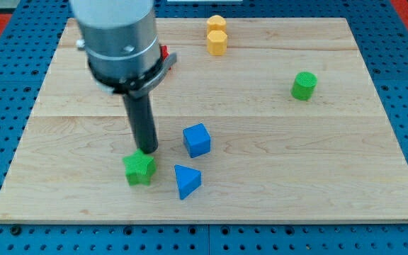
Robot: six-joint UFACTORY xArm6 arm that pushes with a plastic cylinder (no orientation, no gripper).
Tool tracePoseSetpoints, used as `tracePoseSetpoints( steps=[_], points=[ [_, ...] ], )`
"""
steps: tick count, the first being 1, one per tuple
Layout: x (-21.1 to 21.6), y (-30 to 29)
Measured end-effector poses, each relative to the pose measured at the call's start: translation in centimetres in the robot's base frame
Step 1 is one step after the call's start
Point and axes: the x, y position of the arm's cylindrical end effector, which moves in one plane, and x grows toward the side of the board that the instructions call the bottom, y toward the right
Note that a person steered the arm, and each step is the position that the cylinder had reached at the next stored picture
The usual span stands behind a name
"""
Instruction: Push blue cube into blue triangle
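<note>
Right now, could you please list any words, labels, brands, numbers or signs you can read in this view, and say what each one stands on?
None: no readable text, number or sign shows anywhere.
The blue cube, blue triangle, green star-shaped block, green cylinder and yellow blocks are plain.
The wooden board is unmarked.
The red spot on the arm is too small to read.
My tip sits against the green star-shaped block.

Pale wooden board [317, 163], blue cube [197, 139], blue triangle [187, 180], green star block [139, 168], green cylinder [304, 86], two yellow hexagonal blocks [217, 35].
</note>
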Motion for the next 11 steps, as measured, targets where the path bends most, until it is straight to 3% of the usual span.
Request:
tracePoseSetpoints(
  steps=[1, 2, 3, 5, 11],
  points=[
    [0.8, -0.1],
    [-4.1, -0.6],
    [-4.5, 5.6],
    [-1.2, 16.7],
    [-1.3, 6.3]
  ],
)
